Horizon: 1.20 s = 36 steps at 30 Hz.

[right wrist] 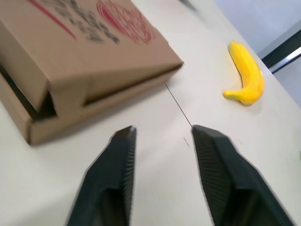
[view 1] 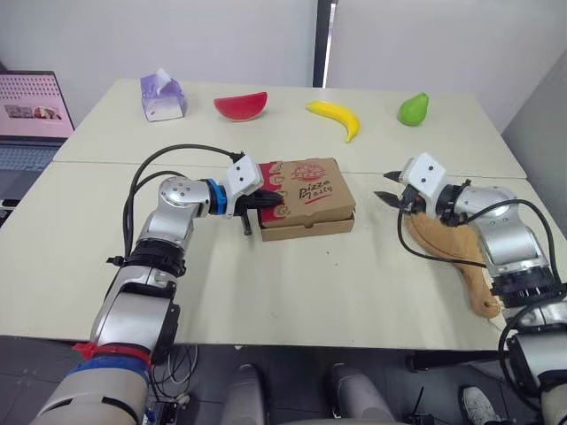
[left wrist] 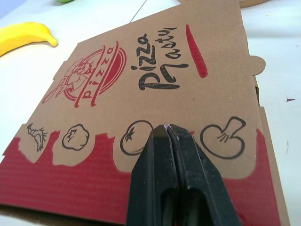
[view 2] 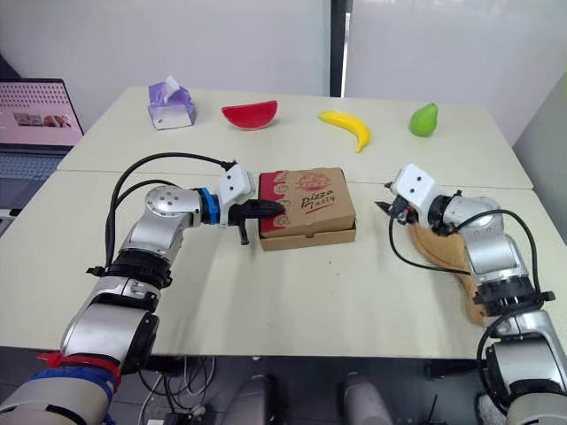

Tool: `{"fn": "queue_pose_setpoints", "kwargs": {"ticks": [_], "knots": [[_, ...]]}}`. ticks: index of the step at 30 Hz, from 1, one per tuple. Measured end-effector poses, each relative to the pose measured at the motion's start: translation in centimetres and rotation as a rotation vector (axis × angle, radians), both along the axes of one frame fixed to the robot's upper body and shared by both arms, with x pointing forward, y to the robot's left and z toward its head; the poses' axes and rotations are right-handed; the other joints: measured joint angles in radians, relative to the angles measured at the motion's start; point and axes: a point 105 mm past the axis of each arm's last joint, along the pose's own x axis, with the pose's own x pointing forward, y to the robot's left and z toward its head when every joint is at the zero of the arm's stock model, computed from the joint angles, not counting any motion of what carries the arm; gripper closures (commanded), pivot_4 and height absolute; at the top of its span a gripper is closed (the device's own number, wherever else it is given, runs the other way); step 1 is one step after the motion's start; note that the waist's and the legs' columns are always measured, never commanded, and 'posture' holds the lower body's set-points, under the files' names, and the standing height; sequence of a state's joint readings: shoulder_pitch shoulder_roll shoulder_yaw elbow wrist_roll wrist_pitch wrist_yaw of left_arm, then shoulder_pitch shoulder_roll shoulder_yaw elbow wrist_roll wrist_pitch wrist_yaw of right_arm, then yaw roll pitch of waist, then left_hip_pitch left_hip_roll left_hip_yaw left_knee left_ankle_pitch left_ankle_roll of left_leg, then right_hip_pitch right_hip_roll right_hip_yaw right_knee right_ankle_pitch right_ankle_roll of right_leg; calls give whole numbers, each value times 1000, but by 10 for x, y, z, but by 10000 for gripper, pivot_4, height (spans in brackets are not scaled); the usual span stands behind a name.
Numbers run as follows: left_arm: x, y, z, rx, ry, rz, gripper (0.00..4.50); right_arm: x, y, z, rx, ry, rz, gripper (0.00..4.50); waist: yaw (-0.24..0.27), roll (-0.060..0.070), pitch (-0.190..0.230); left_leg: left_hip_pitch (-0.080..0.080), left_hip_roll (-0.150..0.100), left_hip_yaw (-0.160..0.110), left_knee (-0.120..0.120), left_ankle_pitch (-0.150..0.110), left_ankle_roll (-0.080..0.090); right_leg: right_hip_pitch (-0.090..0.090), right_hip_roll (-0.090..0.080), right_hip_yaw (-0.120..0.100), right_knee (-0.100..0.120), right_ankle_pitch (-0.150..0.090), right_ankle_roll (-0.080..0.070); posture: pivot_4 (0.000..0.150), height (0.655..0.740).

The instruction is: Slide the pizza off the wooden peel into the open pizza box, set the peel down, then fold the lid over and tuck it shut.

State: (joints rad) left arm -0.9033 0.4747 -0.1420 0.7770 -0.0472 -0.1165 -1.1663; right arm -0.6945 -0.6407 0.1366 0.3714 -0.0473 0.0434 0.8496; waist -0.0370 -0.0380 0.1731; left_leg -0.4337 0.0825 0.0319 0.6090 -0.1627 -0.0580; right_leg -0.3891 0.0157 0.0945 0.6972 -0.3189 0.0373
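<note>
Since the cardboard pizza box lid (left wrist: 155, 70) looks light and springy, pressed-together left fingers (left wrist: 155, 165) pin it; spread right fingers (right wrist: 117, 160) face its untucked flap (right wrist: 66, 96).

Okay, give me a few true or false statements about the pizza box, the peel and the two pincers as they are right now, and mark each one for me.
1. The lid of the pizza box is folded down over the box. True.
2. The left pincer is spread wide open above the lid. False: its fingers are shut, with the tips on the lid near its left edge.
3. The right pincer grips the wooden peel. False: it is open and empty, to the right of the box; the peel lies on the table under the right arm.
4. The banana lies on the far table beyond the box. True.
</note>
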Motion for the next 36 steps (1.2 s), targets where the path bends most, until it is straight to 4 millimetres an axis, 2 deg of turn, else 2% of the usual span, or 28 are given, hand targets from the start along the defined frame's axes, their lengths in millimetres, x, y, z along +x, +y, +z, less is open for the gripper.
{"fn": "queue_pose_setpoints", "kwargs": {"ticks": [3, 6, 11, 14, 18, 22, 25, 27, 30, 32, 34, 36], "knots": [[0, -1, 0, -1, 0, -1, 45000, 1, 13, -21, -16, 52, 57, 44628, -1, 1, 0, 0, 0, 0, 0, 0, 0, 0, 0, 0, 0, 0, 0, 1500, 7400], [0, -1, 0, -1, 0, -2, 45000, 1, 28, -26, -16, 70, 113, 44628, 0, 1, 1, 0, 0, 0, 0, 0, 0, 0, -1, 0, 0, 0, 0, 1500, 7400], [0, 0, -1, 9, 0, 1, 45000, -6, 58, -21, 53, 64, 213, 44628, 2, 1, 1, 0, 0, 0, 0, 0, 0, 0, -1, 0, 0, 0, 0, 1500, 7400], [0, 0, -2, 13, -1, 4, 45000, -10, 60, -21, 56, 68, 228, 44628, 4, 1, 1, 0, 0, 0, 0, 0, 0, 0, -1, -1, 0, 0, 0, 1500, 7400], [0, 1, -3, 17, -1, 8, 45000, -15, 58, -32, 61, 97, 218, 44628, 4, 1, 1, 0, 0, 0, 0, 0, 0, 0, -1, 0, 1, 0, 0, 1500, 7400], [0, 1, -3, 20, -2, 7, 45000, -11, 49, -29, 23, 59, 169, 44628, 4, 1, 1, 0, 0, 0, 0, 0, 0, 0, -1, -1, 1, 0, 0, 1500, 7400], [0, 1, -4, 23, -3, 7, 45000, -7, 38, -22, 19, 23, 125, 44628, 5, 1, 1, 0, 0, 0, 0, 0, 0, 0, -1, 0, 0, 0, 0, 1500, 7400], [0, 1, -4, 25, -4, 7, 45000, -6, 37, -11, 50, -9, 114, 44628, 4, 1, 1, 0, 0, 0, 0, 0, 0, 0, -1, 0, 1, 0, 0, 1500, 7400], [0, 1, -4, 30, -11, 4, 45000, -11, 51, 9, 132, -44, 143, 44628, 2, 1, 1, 0, 0, 0, 0, 0, 0, 0, 0, 0, 1, 0, 0, 1500, 7400], [0, 1, -4, 35, -12, 6, 45000, -17, 68, 14, 188, -23, 178, 44628, 2, 1, 1, 0, 0, 0, 0, 0, 0, 0, 0, -1, 1, 0, 0, 1500, 7400], [1, 2, -7, 48, -10, 16, 45000, -23, 82, 4, 195, 25, 188, 44628, 4, 1, 1, 0, 0, 0, 1, 0, 0, 1, 0, -1, 1, 0, 0, 1500, 7400], [2, 3, -10, 68, -10, 27, 45000, -23, 87, -18, 158, 91, 146, 44628, 5, 1, 1, 0, 0, 0, 1, 0, 0, 1, -1, -1, 1, 0, 0, 1500, 7400]]}}
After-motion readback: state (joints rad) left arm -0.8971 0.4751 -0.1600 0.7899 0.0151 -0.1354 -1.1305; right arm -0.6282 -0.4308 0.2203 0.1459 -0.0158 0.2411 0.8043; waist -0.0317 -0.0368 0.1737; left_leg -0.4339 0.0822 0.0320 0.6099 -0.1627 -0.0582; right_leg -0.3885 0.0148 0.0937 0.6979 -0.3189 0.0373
